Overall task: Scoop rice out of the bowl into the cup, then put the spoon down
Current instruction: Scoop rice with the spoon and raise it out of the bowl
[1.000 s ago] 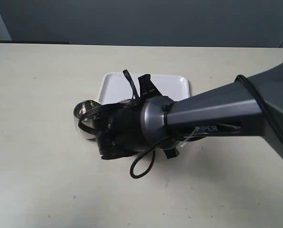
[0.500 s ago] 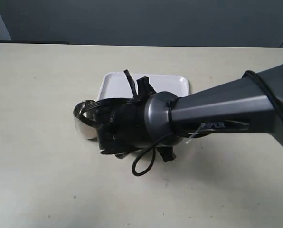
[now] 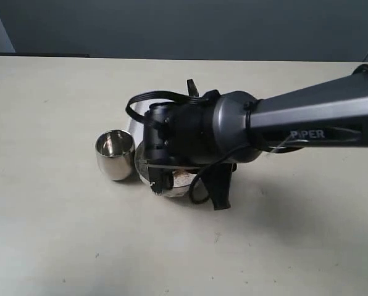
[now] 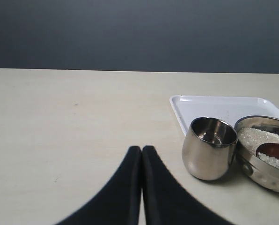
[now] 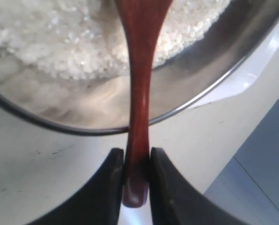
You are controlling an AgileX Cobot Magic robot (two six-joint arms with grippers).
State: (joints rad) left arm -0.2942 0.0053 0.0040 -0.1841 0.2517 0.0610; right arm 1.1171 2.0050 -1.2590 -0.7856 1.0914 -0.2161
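**Ana:** Start with the big things. What carries it all?

**Ben:** A pale worktop [image 3: 60, 246]. The dark right arm [image 3: 307, 120] reaches in over it and hides most of the middle in the exterior view.

**Ana:** And near the pincers?

**Ben:** A white tray [image 4: 214, 105] lies flat, beyond the cup and bowl as seen from the left pincer [image 4: 142, 149]. The bowl [image 4: 263, 173] sits directly ahead of the right pincer [image 5: 137, 154], with its rim close in front of the fingertips.

**Ana:** Where is the cup?

**Ben:** The cup [image 4: 207, 154] stands upright just beside the bowl, on the side nearer the left pincer. It is ahead of that pincer and a little to one side. I cannot tell whether cup and bowl touch.

**Ana:** The rice?

**Ben:** The rice [image 5: 60, 42] is heaped in the bowl, out past the right pincer's tips.

**Ana:** And the spoon?

**Ben:** The spoon [image 5: 138, 93] runs straight out from between the right pincer's fingers and over the bowl's rim. Its head is down in the rice, with grains lying on it.

**Ana:** How do the pincers stand?

**Ben:** The right one is clamped on the end of the spoon's handle, one finger on each side. The left one has its fingers pressed together on nothing, high over bare worktop and well apart from the cup.
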